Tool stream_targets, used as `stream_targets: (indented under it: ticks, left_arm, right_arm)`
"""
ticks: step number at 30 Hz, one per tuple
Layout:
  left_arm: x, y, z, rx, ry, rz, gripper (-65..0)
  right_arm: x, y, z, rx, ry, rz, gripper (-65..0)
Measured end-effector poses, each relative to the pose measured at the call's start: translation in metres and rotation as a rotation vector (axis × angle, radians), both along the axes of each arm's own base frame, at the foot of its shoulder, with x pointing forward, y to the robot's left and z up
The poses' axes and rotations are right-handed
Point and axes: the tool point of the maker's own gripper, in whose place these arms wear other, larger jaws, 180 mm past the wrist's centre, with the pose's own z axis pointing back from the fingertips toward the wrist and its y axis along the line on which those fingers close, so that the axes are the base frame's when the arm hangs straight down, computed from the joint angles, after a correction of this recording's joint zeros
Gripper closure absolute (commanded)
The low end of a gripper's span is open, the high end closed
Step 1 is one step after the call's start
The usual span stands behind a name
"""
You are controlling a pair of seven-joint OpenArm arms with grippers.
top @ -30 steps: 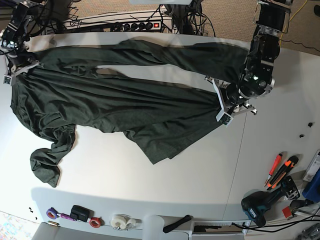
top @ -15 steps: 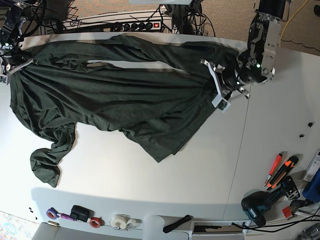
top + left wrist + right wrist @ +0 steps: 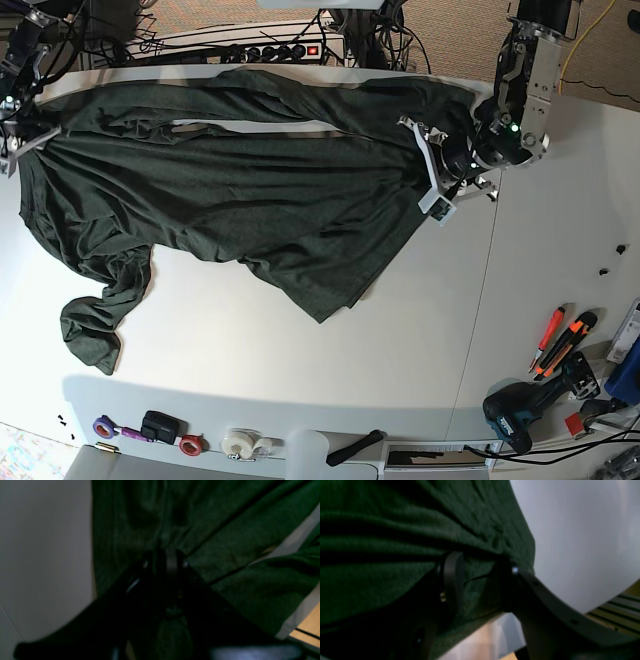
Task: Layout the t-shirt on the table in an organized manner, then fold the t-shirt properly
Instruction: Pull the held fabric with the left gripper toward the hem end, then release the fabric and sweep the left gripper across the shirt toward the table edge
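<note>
The dark green t-shirt (image 3: 250, 200) lies spread wide across the far half of the white table (image 3: 300, 350), with one sleeve trailing toward the near left. My left gripper (image 3: 430, 170) sits at the shirt's right end. In the left wrist view the left gripper (image 3: 166, 561) is dark and blurred, with folds of the t-shirt (image 3: 225, 542) running into its tips. My right gripper (image 3: 12, 140) is at the shirt's far left corner. In the right wrist view the right gripper (image 3: 481, 575) has its jaws apart, with the t-shirt's (image 3: 395, 530) edge lying between them.
A power strip (image 3: 270, 50) and cables run along the far edge. Orange cutters (image 3: 560, 340) and a drill (image 3: 520, 410) lie at the near right. Tape rolls (image 3: 240, 440) sit along the near edge. A thin seam (image 3: 480, 300) crosses the table's right part.
Both arms moved mainly to the left, drawing the shirt's upper edge with them and stretching it flatter. The right gripper's jaws now stand apart.
</note>
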Motion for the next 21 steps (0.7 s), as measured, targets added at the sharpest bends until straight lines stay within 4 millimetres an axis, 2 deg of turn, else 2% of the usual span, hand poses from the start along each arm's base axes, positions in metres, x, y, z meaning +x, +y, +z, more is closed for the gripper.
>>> stream_targets:
  ticks: [4,8,11,16,19,21]
  left_arm:
    - [0.001,-0.001,0.002,-0.008,-0.011,0.002,-10.6]
    - [0.006,-0.004,0.007,-0.032,-0.042,0.007,-10.6]
    - [0.019,-0.007,0.023,-0.057,-0.111,0.006,-10.6]
    - [0.062,-0.011,0.067,-0.088,-0.266,0.005,-10.6]
    - [0.082,-0.014,0.088,-0.114,-0.334,0.017,-10.6]
    - [0.103,-0.014,0.097,-0.132,-0.353,0.064,-10.6]
  right_arm:
    - [0.021,-0.006,0.036,-0.051,-0.104,0.007,-23.6]
    - [0.034,-0.002,0.066,-0.062,-0.212,0.021,-23.6]
    - [0.043,0.005,0.082,-0.055,-0.268,0.045,-23.6]
    - [0.055,0.029,0.081,0.062,-0.349,0.094,-23.6]
    - [0.061,0.054,0.071,0.161,-0.389,0.146,-23.6]
    - [0.067,0.074,0.067,0.226,-0.426,0.191,-23.6]
